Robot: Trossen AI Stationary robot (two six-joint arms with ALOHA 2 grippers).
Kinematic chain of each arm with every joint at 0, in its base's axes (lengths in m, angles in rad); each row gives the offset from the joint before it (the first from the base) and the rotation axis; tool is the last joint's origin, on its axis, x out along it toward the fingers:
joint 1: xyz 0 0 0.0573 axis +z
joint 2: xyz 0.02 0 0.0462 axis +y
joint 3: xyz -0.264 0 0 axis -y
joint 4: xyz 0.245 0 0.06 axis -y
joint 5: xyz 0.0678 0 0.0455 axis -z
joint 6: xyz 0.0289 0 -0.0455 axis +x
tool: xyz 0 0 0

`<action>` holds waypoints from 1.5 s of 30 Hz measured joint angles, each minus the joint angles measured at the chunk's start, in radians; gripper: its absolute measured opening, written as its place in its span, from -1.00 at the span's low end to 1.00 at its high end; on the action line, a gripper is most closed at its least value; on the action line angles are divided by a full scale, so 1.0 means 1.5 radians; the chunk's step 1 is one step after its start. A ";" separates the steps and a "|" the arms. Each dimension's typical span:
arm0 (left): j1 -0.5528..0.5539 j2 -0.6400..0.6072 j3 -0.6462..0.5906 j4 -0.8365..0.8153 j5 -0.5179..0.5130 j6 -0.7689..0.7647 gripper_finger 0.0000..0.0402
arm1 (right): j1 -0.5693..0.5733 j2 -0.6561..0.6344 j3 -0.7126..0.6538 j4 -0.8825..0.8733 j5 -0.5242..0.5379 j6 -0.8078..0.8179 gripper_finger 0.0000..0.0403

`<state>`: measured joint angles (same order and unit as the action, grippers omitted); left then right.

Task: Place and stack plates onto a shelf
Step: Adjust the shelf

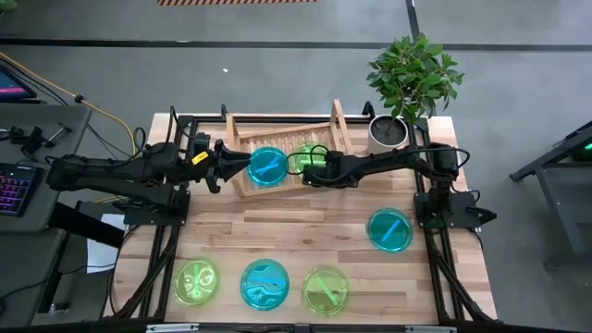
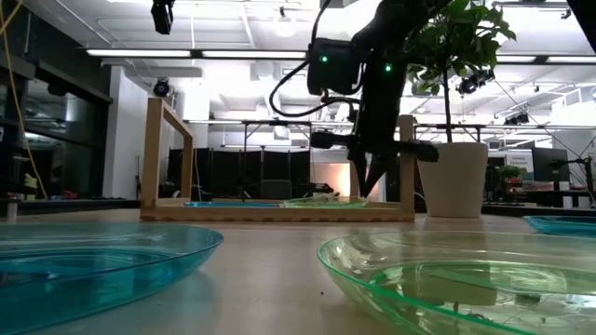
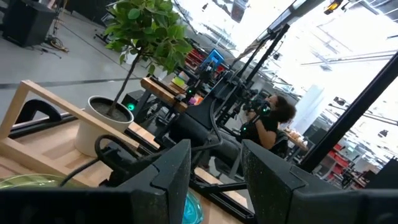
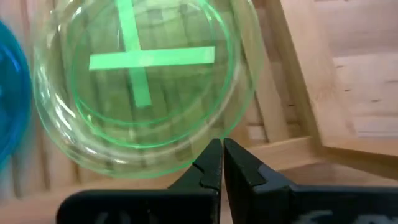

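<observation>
The right gripper (image 4: 221, 163) hangs over the shelf (image 1: 239, 139) with fingers pressed together, empty; a green plate (image 4: 143, 81) lies on the slats just beyond the fingertips, a blue plate (image 1: 268, 166) beside it. The left gripper (image 1: 242, 163) has fingers apart, its tips at that blue plate's rim. Four more plates (image 1: 264, 283) sit on the table (image 1: 305, 227), well apart from both.

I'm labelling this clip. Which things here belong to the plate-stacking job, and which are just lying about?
Part of the job:
- blue plate on the shelf
- green plate on the shelf
- four plates still on the table: green, blue, green, blue

Just lying about:
- potted plant
- keyboard
</observation>
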<state>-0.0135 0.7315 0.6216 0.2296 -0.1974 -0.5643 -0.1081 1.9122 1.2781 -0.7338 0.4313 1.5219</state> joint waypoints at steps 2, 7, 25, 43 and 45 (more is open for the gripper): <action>0.000 0.000 0.000 0.000 0.000 0.000 -0.35 | 0.004 0.003 0.000 -0.013 0.011 0.040 -1.00; 0.000 0.000 0.000 0.000 0.000 0.000 -0.35 | 0.019 0.005 0.000 -0.040 0.048 0.123 -1.00; 0.000 0.000 0.000 0.000 0.002 0.000 -0.35 | 0.005 0.005 0.000 -0.021 0.047 0.221 -1.00; 0.000 0.000 0.000 -0.001 0.003 -0.005 -0.35 | 0.082 0.001 0.000 -0.093 0.078 0.434 -1.00; 0.000 0.000 0.000 -0.001 0.003 -0.005 -0.35 | 0.069 0.001 0.000 -0.082 0.090 0.433 -1.00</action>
<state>-0.0135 0.7311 0.6216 0.2281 -0.1934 -0.5724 -0.0047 1.9141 1.2778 -0.8572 0.5657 2.1721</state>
